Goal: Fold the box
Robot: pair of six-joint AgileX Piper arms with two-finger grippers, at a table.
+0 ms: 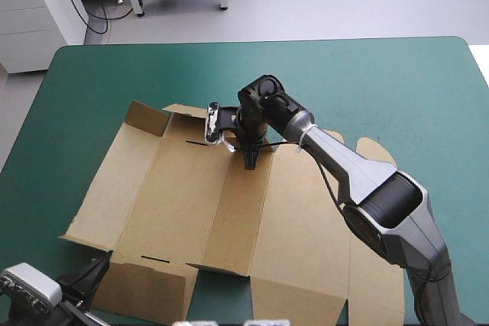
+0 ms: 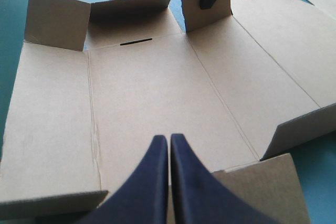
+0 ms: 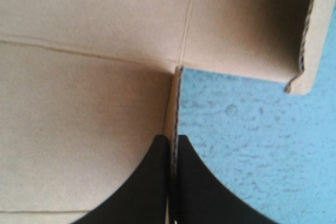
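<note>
One tool [image 3: 171, 138], the right, tightly pinches the box [image 3: 79, 103].

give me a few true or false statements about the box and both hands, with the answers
1. The right hand pinches a raised flap at the far edge of the box. True.
2. The left hand is wide open. False: its fingers meet at the middle, shut.
3. The box's main panels lie flat on the teal-green table. True.
4. The left hand is also at the box's far edge. False: it is by the box's near-left corner.
</note>
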